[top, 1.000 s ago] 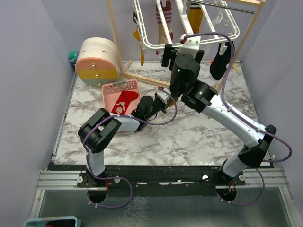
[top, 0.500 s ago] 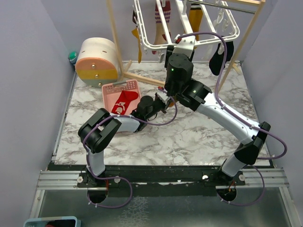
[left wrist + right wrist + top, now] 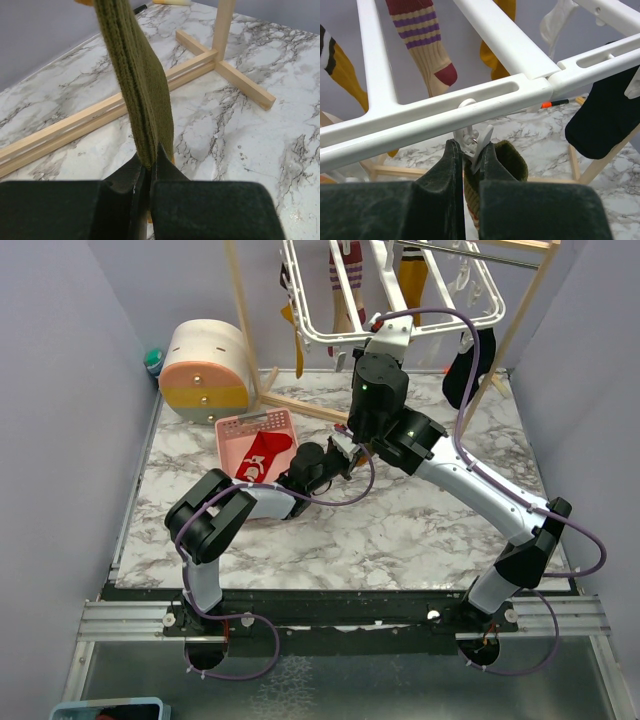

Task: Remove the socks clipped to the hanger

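The white hanger [image 3: 400, 335] [image 3: 445, 110] hangs at the back with socks clipped under it: a red striped sock [image 3: 427, 45], mustard socks [image 3: 345, 70] and a black sock [image 3: 607, 120] [image 3: 465, 365]. An olive green sock [image 3: 140, 90] hangs down taut, and my left gripper [image 3: 150, 160] [image 3: 350, 448] is shut on its lower end just above the table. My right gripper [image 3: 472, 150] is shut on the white clip [image 3: 476, 140] under the frame's front bar. That clip holds the olive sock's cuff [image 3: 515, 160]. The right arm hides the olive sock in the top view.
A pink basket [image 3: 250, 423] with a red sock in it sits behind my left arm. A round cream and orange box [image 3: 205, 370] stands at the back left. The wooden rack's pole [image 3: 240, 310] and base rails [image 3: 220, 65] stand behind the arms.
My right gripper closed on the clip. The black sock swung slightly. The left arm has kept still with the olive sock.
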Action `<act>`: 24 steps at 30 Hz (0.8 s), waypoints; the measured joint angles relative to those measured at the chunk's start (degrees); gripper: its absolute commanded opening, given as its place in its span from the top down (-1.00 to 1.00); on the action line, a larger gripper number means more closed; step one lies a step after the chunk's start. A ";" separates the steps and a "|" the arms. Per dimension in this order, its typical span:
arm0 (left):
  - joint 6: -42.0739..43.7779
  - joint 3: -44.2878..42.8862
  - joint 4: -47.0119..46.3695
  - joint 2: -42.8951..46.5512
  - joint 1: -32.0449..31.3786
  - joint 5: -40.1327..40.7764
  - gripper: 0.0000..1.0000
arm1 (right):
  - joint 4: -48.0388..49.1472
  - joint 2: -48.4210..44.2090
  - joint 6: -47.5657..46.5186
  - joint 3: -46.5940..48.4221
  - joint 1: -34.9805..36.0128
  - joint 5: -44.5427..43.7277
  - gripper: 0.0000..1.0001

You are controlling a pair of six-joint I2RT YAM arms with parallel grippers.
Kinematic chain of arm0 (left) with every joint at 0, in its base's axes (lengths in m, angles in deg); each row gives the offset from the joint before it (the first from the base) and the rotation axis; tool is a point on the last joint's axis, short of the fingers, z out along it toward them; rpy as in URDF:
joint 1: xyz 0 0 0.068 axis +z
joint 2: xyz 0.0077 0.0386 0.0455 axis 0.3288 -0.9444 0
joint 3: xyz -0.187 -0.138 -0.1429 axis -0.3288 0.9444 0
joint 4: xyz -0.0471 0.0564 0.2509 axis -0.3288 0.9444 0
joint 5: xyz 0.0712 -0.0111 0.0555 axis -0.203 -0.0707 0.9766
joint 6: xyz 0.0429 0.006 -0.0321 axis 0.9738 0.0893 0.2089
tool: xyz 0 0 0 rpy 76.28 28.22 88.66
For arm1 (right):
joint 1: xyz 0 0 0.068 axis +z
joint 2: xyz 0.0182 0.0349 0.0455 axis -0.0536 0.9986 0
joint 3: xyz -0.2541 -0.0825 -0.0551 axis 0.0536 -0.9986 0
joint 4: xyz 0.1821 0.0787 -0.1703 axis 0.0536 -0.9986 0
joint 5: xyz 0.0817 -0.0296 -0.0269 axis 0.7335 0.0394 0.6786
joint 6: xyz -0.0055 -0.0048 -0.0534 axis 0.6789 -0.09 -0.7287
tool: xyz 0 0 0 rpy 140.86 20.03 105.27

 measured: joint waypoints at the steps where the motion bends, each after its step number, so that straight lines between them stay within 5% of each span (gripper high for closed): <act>1: 0.13 0.00 0.00 0.00 0.00 0.02 1.00 | -0.02 0.00 0.00 0.00 0.00 0.02 0.99; 24: 0.61 10.47 0.22 8.83 1.11 6.67 1.00 | -0.61 -1.84 1.75 -0.02 0.00 2.25 0.99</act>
